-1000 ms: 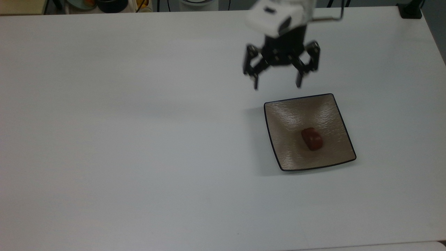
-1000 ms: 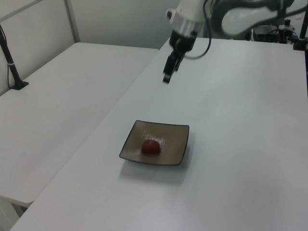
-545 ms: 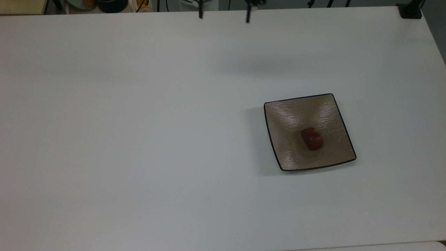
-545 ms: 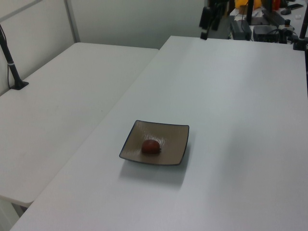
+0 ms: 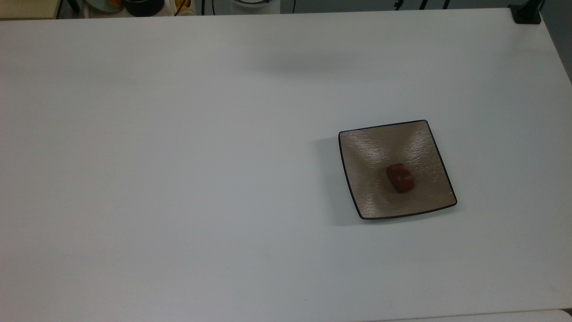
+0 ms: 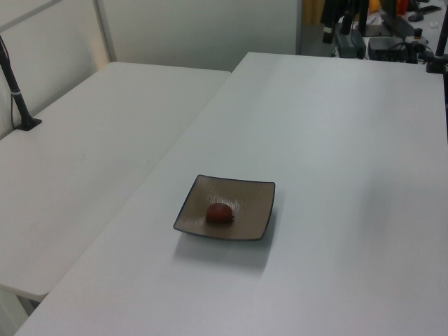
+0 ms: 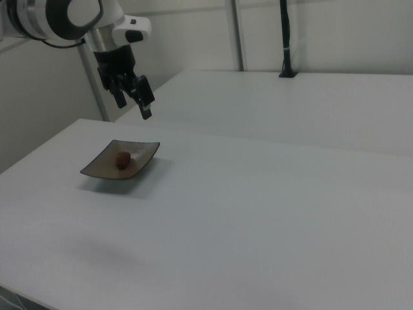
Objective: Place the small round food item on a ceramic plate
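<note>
The small round food item (image 5: 400, 178), a dark reddish-brown lump, lies near the middle of the ceramic plate (image 5: 371, 147), a square tan plate with a thin dark rim. Both also appear in the left view, the food item (image 6: 219, 213) on the plate (image 6: 255, 199), and in the right view, the food item (image 7: 122, 159) on the plate (image 7: 145, 150). In the right view my gripper (image 7: 134, 106) hangs in the air up and beyond the plate, well apart from it. It is open with nothing between its fingers (image 7: 147, 111).
The plate stands on a wide white table (image 5: 178, 156). A second white table (image 6: 91, 140) adjoins it on the left view's left. A black post (image 6: 17, 98) stands on that table. Clutter (image 5: 143, 5) lines the top view's upper edge.
The gripper has pulled back from just beyond the plate's far edge and left the top view over its upper edge. The food item and plate have not moved.
</note>
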